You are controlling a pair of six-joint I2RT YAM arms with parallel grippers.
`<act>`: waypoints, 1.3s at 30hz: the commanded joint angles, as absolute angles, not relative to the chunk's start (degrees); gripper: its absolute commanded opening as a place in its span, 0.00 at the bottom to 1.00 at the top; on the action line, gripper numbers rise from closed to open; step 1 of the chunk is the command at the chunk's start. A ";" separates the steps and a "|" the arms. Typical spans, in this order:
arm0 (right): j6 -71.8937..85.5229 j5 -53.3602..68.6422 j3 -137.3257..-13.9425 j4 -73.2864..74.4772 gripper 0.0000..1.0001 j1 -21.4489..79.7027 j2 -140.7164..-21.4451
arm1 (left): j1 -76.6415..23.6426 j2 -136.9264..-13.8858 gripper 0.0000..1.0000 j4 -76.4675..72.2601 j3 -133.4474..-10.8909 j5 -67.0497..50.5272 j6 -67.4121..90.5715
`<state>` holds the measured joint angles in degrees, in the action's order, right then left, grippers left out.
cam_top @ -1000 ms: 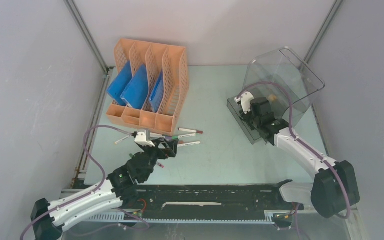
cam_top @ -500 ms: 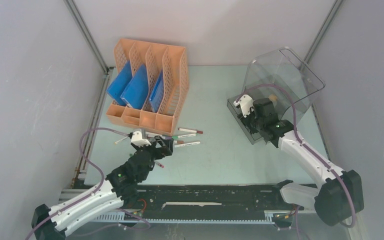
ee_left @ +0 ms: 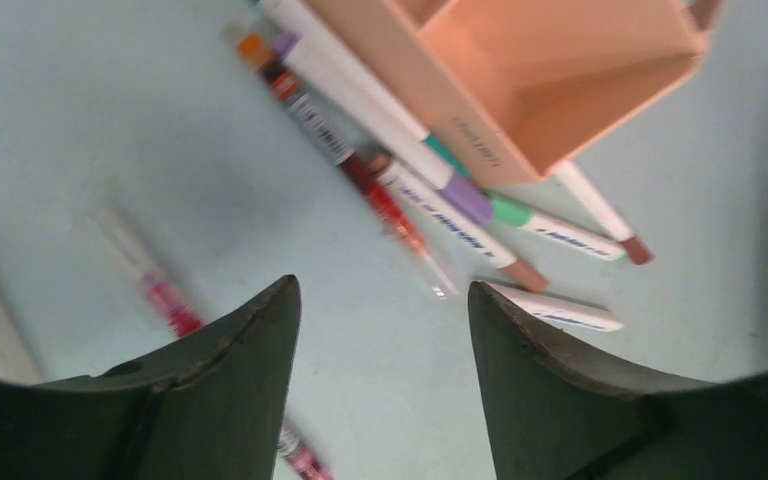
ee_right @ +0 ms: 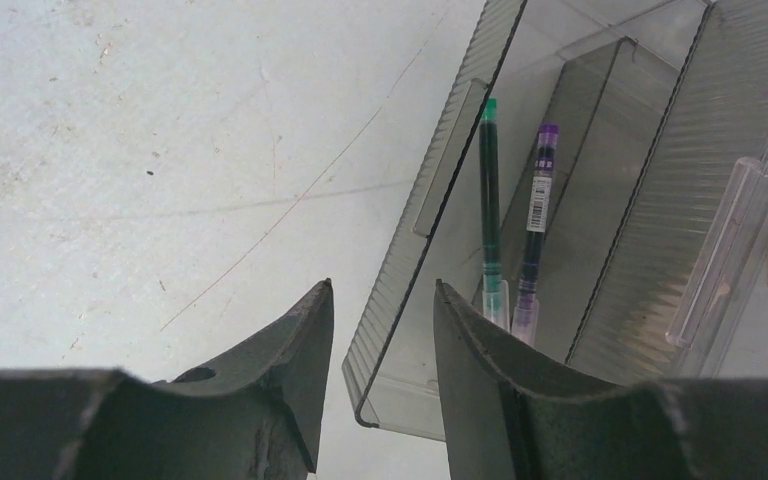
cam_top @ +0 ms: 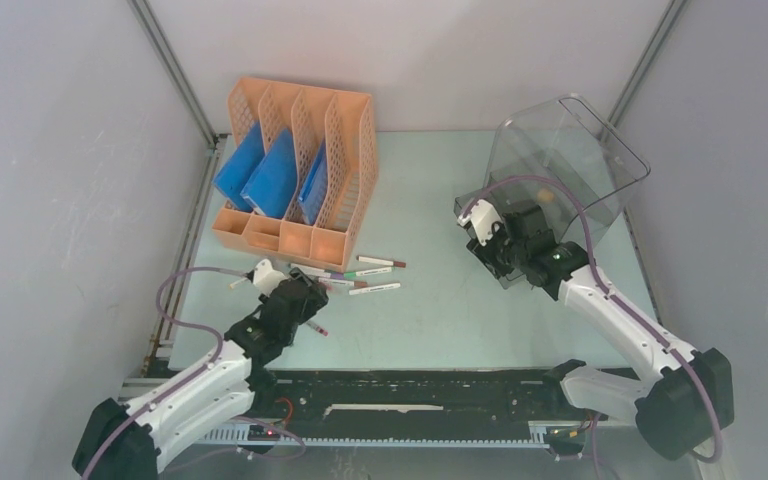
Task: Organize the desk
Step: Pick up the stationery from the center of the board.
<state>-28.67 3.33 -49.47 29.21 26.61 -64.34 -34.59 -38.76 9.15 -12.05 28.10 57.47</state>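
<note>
On the pale green desk [cam_top: 440,310], we find the sorting only partly done. Loose pens [cam_top: 365,275] lie scattered just in front of the orange file rack [cam_top: 295,170]. A green pen [ee_right: 491,200] and a purple pen [ee_right: 535,215] lie side by side in the pulled-out drawer [ee_right: 430,230] of the clear plastic box [cam_top: 565,160] at the right. The left gripper [ee_left: 382,300] hovers over the scatter, fingers apart and empty, with a pink pen [ee_left: 165,300] close beside one finger. The right gripper [ee_right: 382,295] hangs at the drawer's front wall, fingers parted, gripping nothing. We judge the step in hand to be picking up another pen. The next move calls for setting the fingers across a single barrel and lowering squarely, since several pens lie crowded and touching. Printed labels run along the barrels and small lettering marks the rack's edge, but we can read none of it.
</note>
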 commanded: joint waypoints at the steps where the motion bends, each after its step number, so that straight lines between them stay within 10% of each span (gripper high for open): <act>1: -29.76 4.13 -51.45 29.62 0.49 26.90 -62.33 | -33.37 -44.22 0.64 16.96 -18.57 29.05 64.77; 14: -30.14 4.14 -51.24 29.58 0.49 26.67 -62.01 | -30.88 -66.18 0.47 25.79 -33.13 27.19 66.44; 39: -30.35 4.22 -51.01 29.53 0.49 26.19 -62.29 | -30.41 -77.39 0.46 24.75 -38.92 27.05 62.84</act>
